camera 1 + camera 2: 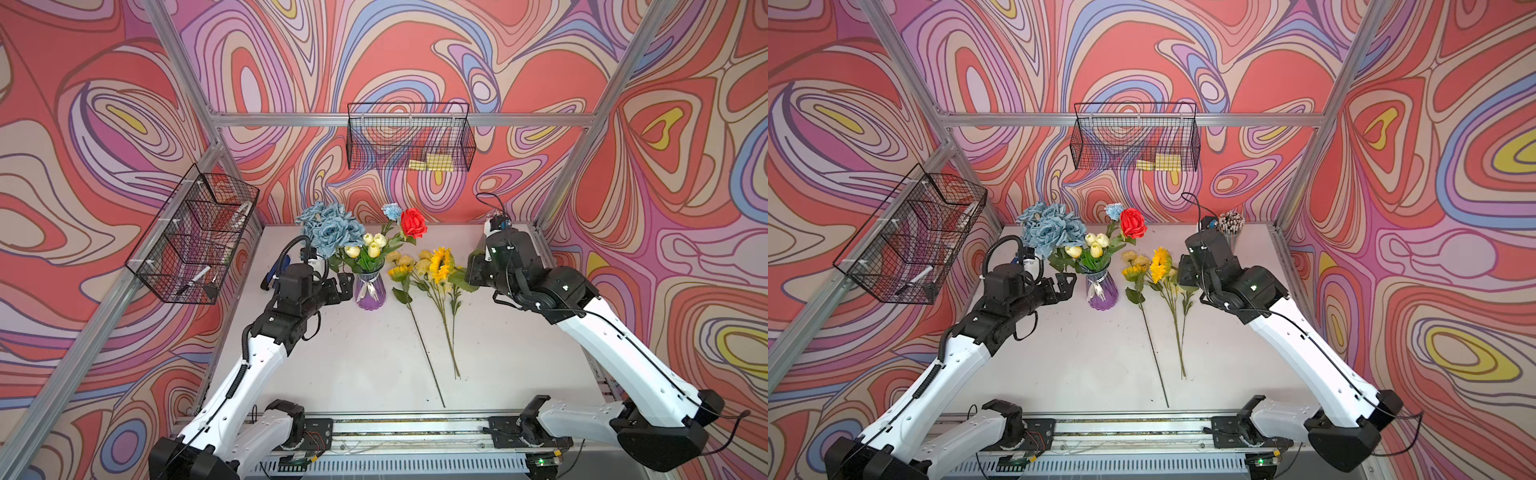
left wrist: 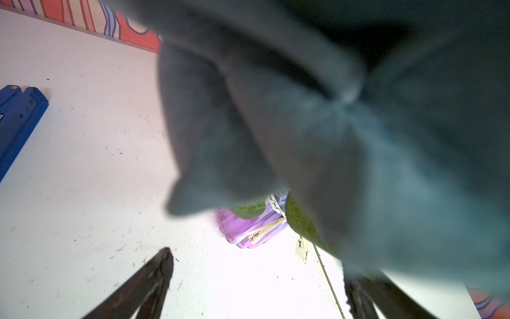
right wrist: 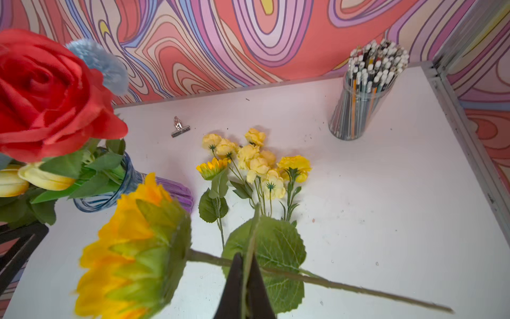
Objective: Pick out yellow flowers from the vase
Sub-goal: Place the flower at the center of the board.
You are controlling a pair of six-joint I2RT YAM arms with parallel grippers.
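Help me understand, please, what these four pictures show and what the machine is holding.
Two white-and-black robot arms stand at a white table. Two pictures look down on the whole scene from above; the other two come from a camera on each arm's wrist. The left arm has its jaws open beside the purple vase, which holds blue roses, a red rose and cream tulips; a blurred blue petal fills most of its wrist view. The right arm has its jaws shut on the stem of a sunflower. More yellow flowers lie on the table, with a cup of pencils and a small clip.
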